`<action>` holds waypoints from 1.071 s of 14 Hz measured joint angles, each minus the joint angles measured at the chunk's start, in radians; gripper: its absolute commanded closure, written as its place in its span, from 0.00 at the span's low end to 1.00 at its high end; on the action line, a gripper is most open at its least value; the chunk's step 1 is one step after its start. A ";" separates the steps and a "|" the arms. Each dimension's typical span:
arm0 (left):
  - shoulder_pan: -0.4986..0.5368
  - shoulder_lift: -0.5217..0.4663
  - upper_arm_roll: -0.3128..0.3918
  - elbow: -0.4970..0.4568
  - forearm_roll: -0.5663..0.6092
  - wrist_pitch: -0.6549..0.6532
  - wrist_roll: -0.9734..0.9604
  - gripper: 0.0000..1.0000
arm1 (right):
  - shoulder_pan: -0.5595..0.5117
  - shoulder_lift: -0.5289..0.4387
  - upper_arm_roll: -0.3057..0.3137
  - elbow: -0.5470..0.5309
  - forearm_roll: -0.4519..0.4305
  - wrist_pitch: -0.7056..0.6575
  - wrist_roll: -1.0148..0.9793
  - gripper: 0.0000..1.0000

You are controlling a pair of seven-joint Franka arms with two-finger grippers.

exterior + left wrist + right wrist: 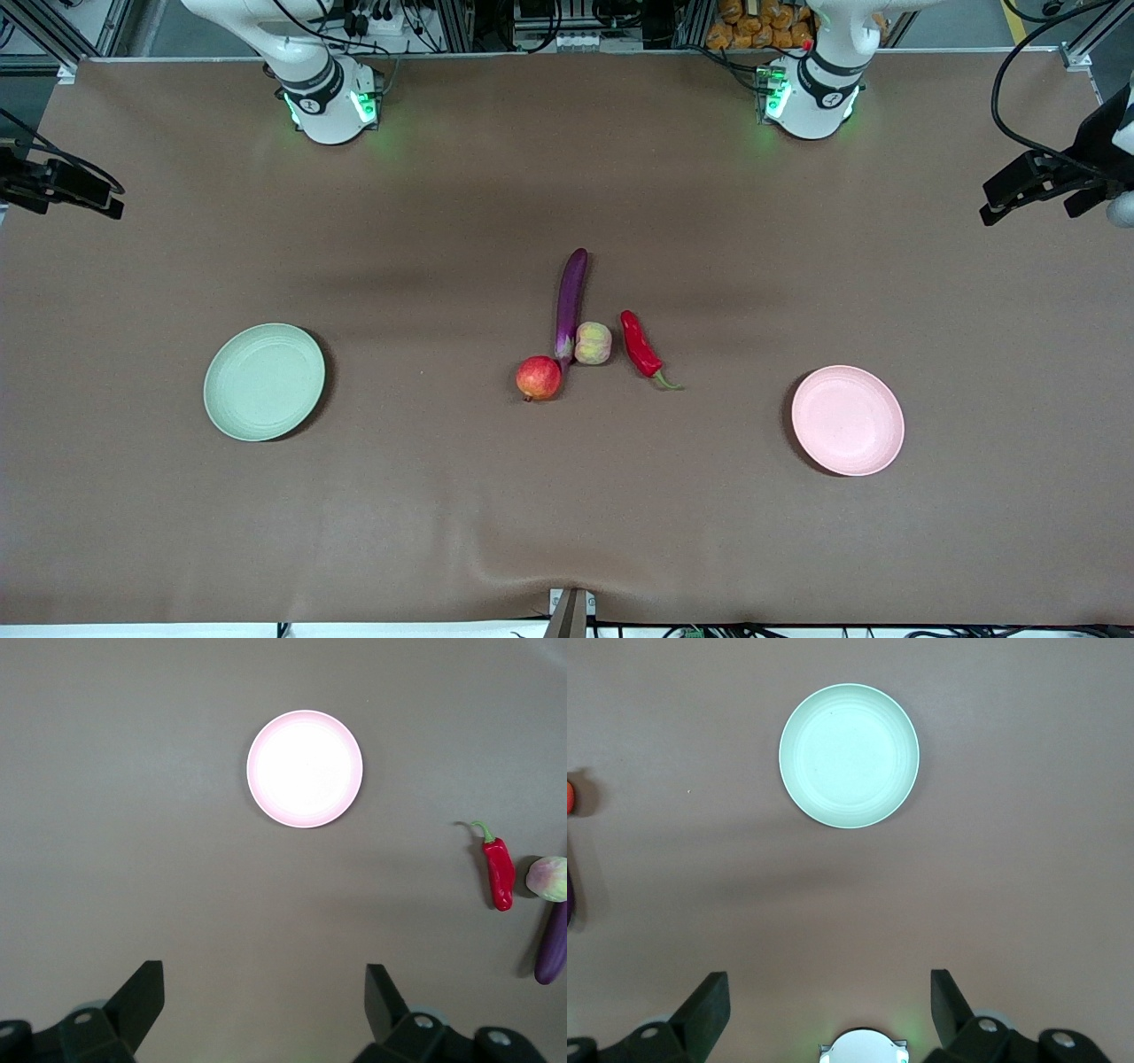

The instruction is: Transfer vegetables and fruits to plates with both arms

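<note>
The purple eggplant (570, 301) lies mid-table. The peach (593, 343) touches its nearer end, and the pomegranate (539, 378) sits just nearer the camera. The red chili (640, 346) lies beside the peach, toward the left arm's end. The green plate (264, 381) and the pink plate (848, 420) are both empty. My left gripper (264, 970) is open and empty, high over bare table near the pink plate (305, 768); the chili (500, 870) shows off to one side. My right gripper (828, 976) is open and empty, high over bare table near the green plate (849, 756).
The arm bases (328, 97) (811, 93) stand at the table's farthest edge. My black grippers (62, 186) (1045, 182) hang over both ends of the table. A clamp (570, 611) sits at the nearest edge. Brown cloth covers the table.
</note>
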 measured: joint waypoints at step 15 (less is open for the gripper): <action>0.000 0.021 -0.003 0.028 0.000 -0.020 0.000 0.00 | 0.000 0.000 0.008 -0.001 0.001 0.004 0.000 0.00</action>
